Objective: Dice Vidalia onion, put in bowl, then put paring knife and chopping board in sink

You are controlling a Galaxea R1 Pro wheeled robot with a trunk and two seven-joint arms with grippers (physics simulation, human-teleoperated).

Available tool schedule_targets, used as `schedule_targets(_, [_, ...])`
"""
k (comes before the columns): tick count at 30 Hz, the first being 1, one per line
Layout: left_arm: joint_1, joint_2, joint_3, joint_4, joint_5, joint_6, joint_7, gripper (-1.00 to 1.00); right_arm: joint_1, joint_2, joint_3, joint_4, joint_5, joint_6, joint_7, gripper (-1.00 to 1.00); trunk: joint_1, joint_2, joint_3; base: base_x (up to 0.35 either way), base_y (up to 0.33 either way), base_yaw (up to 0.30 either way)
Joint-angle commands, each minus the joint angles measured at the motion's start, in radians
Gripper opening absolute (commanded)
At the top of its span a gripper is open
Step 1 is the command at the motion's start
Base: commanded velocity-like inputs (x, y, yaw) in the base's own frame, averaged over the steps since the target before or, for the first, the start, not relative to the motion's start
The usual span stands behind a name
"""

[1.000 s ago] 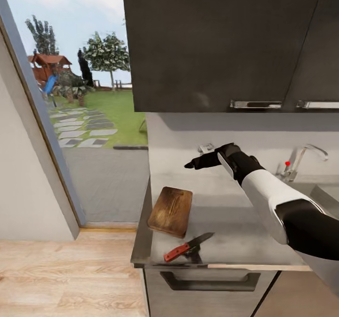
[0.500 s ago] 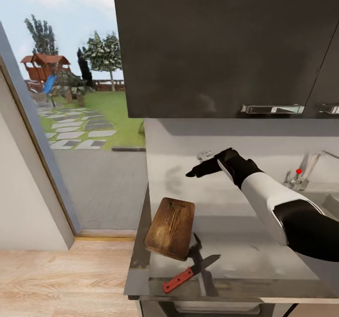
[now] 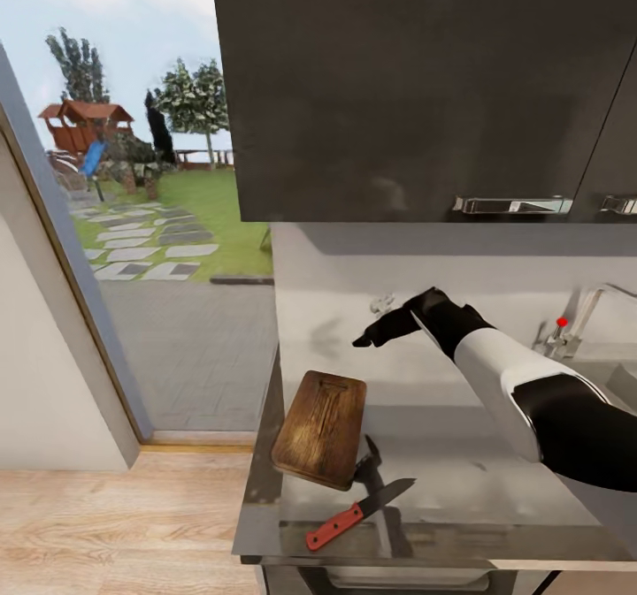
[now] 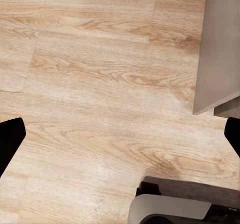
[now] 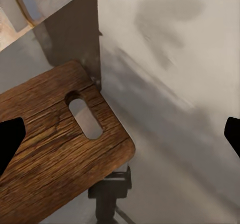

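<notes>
Paring knife at surface front edge — blade toward 2 o'clock. Chopping board just behind, at 11 o'clock. Right end effector hovers beyond board, spread wide, empty. Left end effector wide over wood floor. Tap far right.

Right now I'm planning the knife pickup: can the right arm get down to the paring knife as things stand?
Probably yes. The right gripper hovers open above the countertop, beyond the chopping board. The paring knife lies bare near the front edge with nothing over it, though the arm's shadow falls close beside its blade.
</notes>
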Motion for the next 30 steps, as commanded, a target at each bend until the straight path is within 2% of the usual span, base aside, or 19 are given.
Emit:
schedule_targets(1, [0.000,0.000,0.000,-0.001,0.001,-0.001,0.000,1.00,0.000,0.000,-0.004,0.003,0.010,0.000,0.006,1.00,0.001,-0.002,-0.002,0.000,0.000,0.000])
schedule_targets(13, [0.000,0.000,0.000,-0.001,0.001,-0.001,0.000,1.00,0.002,0.008,-0.004,0.084,0.011,-0.066,0.007,1.00,0.001,-0.002,-0.003,0.055,0.000,0.000])
schedule_targets(30, [0.000,-0.003,0.000,0.005,0.001,-0.001,0.000,1.00,0.011,0.010,-0.004,0.094,0.011,-0.070,0.007,1.00,0.001,-0.002,-0.028,0.080,0.000,0.000])
